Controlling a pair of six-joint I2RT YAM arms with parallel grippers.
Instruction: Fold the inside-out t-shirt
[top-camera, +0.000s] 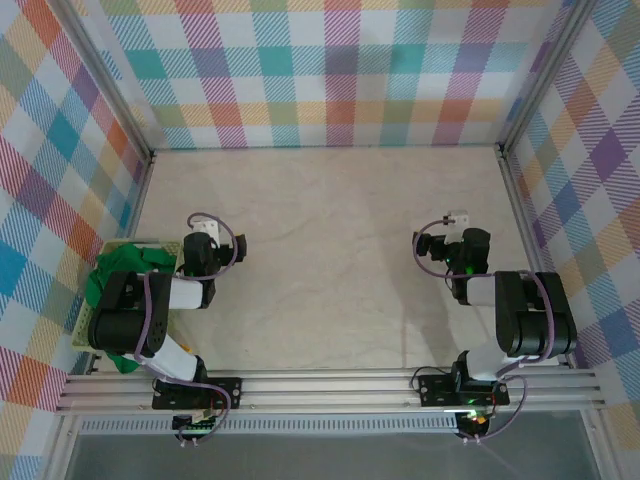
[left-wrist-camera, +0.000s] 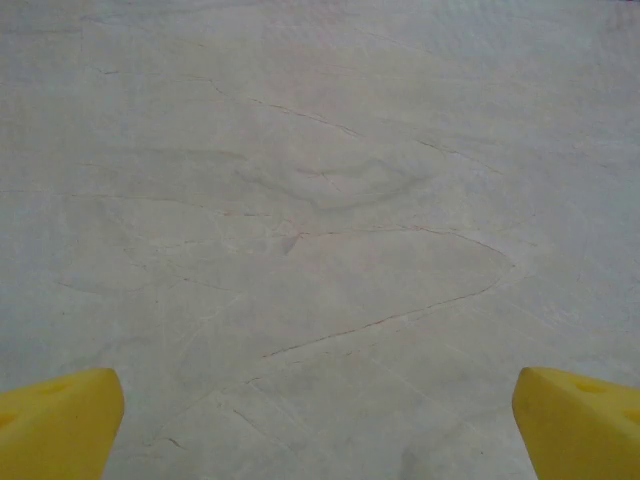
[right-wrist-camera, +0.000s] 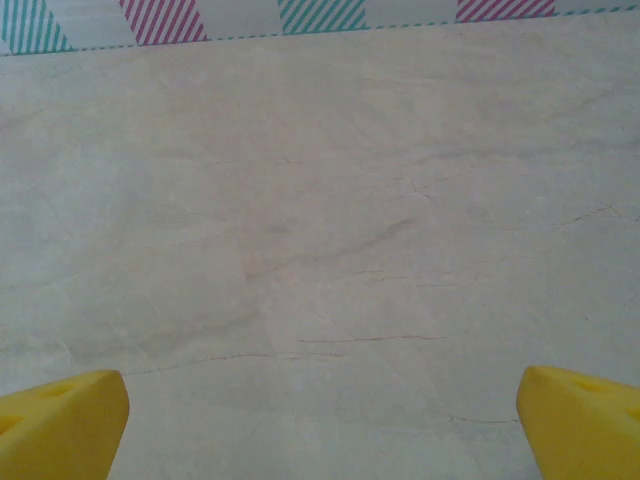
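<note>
In the top view you see the shirt (top-camera: 118, 264) bunched up in a basket (top-camera: 82, 325) at the table's (top-camera: 330, 300) left edge, close to the near-left corner. Your left arm (top-camera: 130, 318) reaches over the basket and covers part of the green cloth; a little more green shows below the arm's elbow. The arm's wrist hangs just beyond the basket's right rim, over bare table. Your right arm (top-camera: 520, 318) stands by the right edge, its wrist turned in toward the middle. The plaid walls (top-camera: 330, 70) close off the far side and both flanks.

In the left wrist view, your left gripper (left-wrist-camera: 320, 430) is spread wide: one yellow fingertip (left-wrist-camera: 60, 425) sits in each bottom corner, with nothing between them. Below lies only the pale, creased table cover.

In the right wrist view, your right gripper (right-wrist-camera: 320, 430) is likewise wide apart, its fingertips (right-wrist-camera: 580, 425) in the bottom corners, holding nothing. It looks across the wrinkled cover toward the far edge, where a strip of wall shows along the top.
</note>
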